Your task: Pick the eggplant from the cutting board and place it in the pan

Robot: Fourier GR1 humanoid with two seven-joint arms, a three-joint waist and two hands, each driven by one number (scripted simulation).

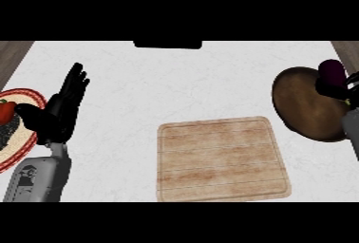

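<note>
A dark purple eggplant (332, 72) sits in my right hand (335, 88), whose fingers curl round it at the right edge of the view. It hangs over the far right part of the brown pan (301, 104). The wooden cutting board (222, 159) lies bare at the lower centre, left of the pan. My left hand (64, 104) rests open at the left, fingers straight and pointing away, above the counter.
A red-rimmed plate (26, 142) with a red vegetable (5, 110) and dark food lies at the left edge, partly under my left hand. A black object (167, 44) sits at the counter's far edge. Wood strips border the white counter (182, 85) at both far corners.
</note>
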